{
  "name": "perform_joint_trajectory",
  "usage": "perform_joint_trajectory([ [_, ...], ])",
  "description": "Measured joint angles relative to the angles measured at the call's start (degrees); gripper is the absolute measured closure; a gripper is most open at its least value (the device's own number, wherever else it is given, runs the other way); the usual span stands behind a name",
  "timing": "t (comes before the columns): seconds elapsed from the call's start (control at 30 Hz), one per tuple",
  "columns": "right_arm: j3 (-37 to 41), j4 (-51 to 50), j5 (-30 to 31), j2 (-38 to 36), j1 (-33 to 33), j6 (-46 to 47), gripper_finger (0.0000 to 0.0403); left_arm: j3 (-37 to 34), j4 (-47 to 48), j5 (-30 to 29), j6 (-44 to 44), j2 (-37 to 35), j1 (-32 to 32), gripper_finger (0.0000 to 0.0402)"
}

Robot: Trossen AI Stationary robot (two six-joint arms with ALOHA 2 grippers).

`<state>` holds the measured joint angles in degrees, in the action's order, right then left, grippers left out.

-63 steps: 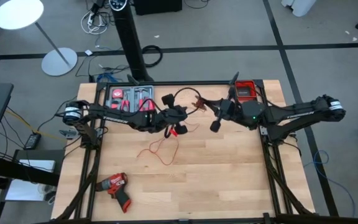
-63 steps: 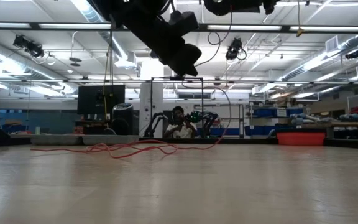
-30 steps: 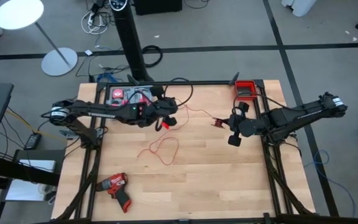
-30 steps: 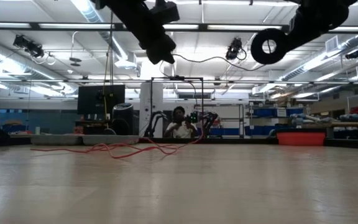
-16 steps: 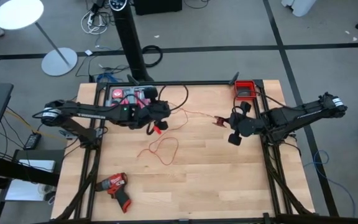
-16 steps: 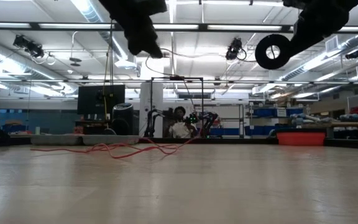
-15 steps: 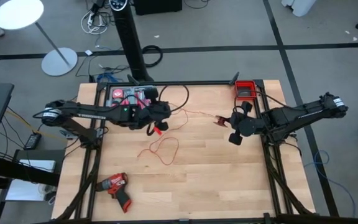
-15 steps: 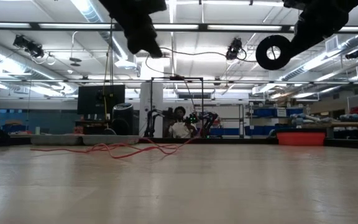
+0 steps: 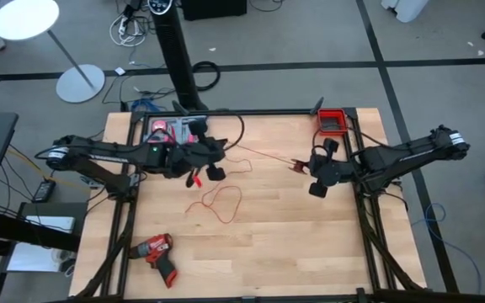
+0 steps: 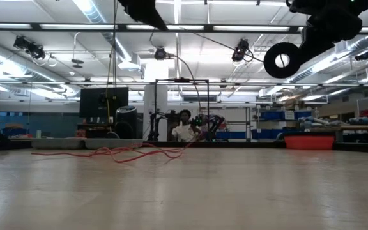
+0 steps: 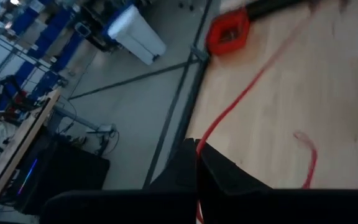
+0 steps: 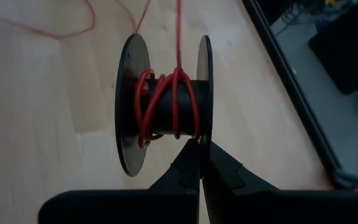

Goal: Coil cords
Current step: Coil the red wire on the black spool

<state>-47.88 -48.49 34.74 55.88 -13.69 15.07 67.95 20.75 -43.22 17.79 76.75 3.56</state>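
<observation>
The thin red cord runs in a straight line point(image 9: 259, 154) from my left gripper point(image 9: 219, 150) to a black spool point(image 12: 166, 106). Several turns of it sit on the spool's core. My right gripper point(image 12: 201, 149) is shut on that spool, held above the table's right half point(image 10: 280, 59). More of the red cord lies in loose loops on the wood point(image 9: 221, 202). My left gripper is shut on the cord, high over the table's left half. A thin dark cable point(image 9: 239, 128) arcs beside the left gripper; whether it is held cannot be seen. My left gripper pinches the red cord point(image 11: 199, 144) between its two shut fingers, a single strand. From the fingers the cord runs taut toward the spool, lifted clear of the table. My right gripper pinches the rim of one spool flange point(image 12: 202, 134) between its fingertips, slanting down from the table's right. The spool is lifted clear, and the cord leaves its core point(image 12: 178, 68) in a straight line.
A red and black drill point(image 9: 158, 252) lies near the front left. A tray of red-handled tools point(image 9: 173, 130) stands at the far left, and a red bin point(image 9: 333, 122) at the far right. A person sits beyond the table point(image 10: 184, 131).
My left gripper has risen and gone toward the table's left edge with the red cord. The stretch of cord between it and the spool has been drawn straight. The loops on the table have kept their places, and my right gripper has come down and gone toward the right with the spool.
</observation>
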Motion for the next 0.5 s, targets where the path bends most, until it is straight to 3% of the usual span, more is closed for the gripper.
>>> perform_joint_trajectory([
  [0.23, 0.1, 4.0, 3.7, 3.8, -0.1, -12.0, 0.0403, 1.2, -5.7, 0.4, 1.7, 0.2, -0.1, 0.0401],
  [0.37, 0.1, 12.3, 10.4, 6.0, 0.8, -16.6, 0.0403, 1.2, -7.0, 0.4, 1.2, 0.5, -0.1, 0.0401],
  [0.5, 0.1, 20.3, 13.4, 8.6, 3.0, -21.0, 0.0403, 1.1, -8.2, 0.5, 1.0, 0.8, -0.1, 0.0401],
])
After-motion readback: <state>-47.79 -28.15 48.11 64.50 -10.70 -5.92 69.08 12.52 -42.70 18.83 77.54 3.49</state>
